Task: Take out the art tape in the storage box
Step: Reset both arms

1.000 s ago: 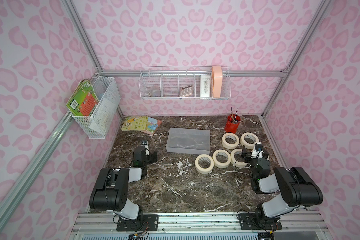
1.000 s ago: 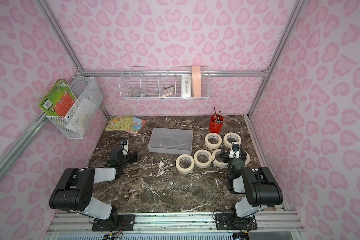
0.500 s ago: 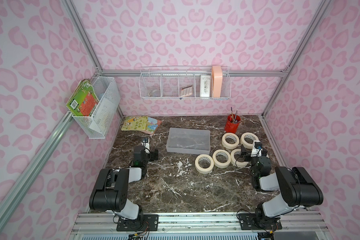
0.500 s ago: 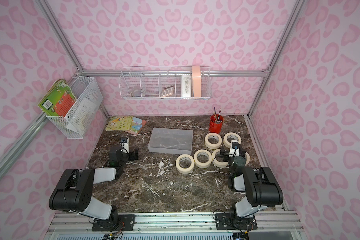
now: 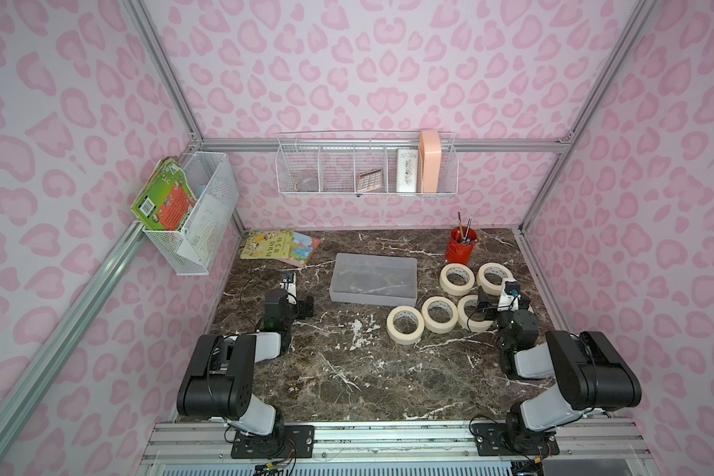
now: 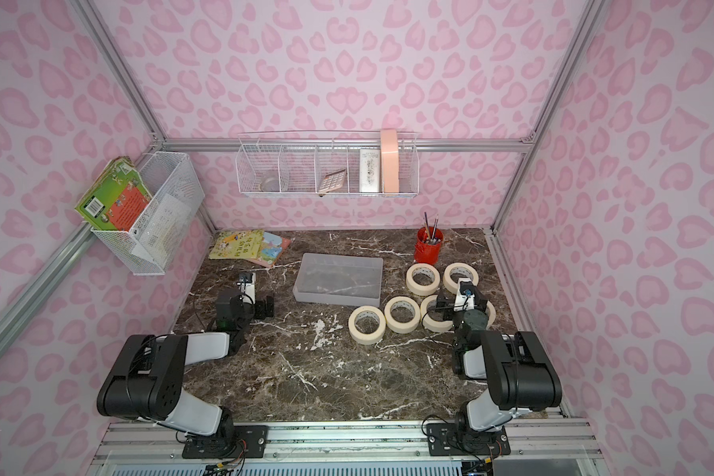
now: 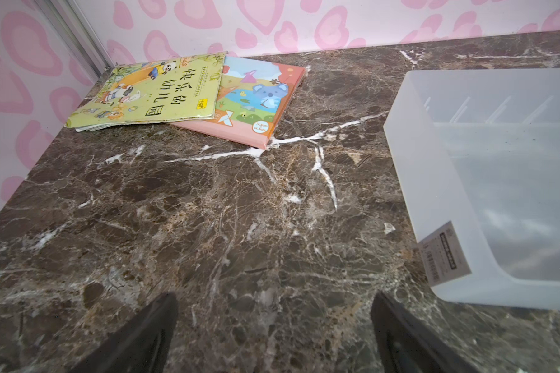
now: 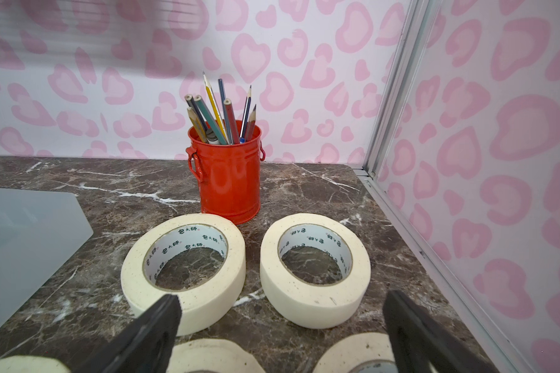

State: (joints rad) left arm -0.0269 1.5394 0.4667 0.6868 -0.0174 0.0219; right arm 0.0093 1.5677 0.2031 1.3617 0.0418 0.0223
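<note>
Count, from both top views and both wrist views.

Art tape: six cream rolls, five of them plainly countable in both top views, all lying flat on the marble table, outside the storage box and to its right.
- Back row: two rolls side by side just in front of the pencil cup, with a narrow gap between them in the right wrist view.
- Front row: four rolls in a line. The two rightmost are partly hidden under my right pincer.
- The right wrist view shows the two back rolls whole and parts of three more at its near edge. A cream sliver shows beside my right wrist in a top view; it is the sixth roll.

Storage box: one, grey translucent, mid-table toward the back.

My pincers: two.
- Left pincer: jaws spread wide, gripping nothing, low over bare marble just left of the box's short wall.
- Right pincer: jaws spread wide, gripping nothing, above the front row of rolls.

Other items:
- Red pencil cup: one, its pencils too bunched for a sure count.
- Picture books: two, overlapping, at the back left corner.
- White wire baskets: two, one on the back wall and one on the left wall.
</note>
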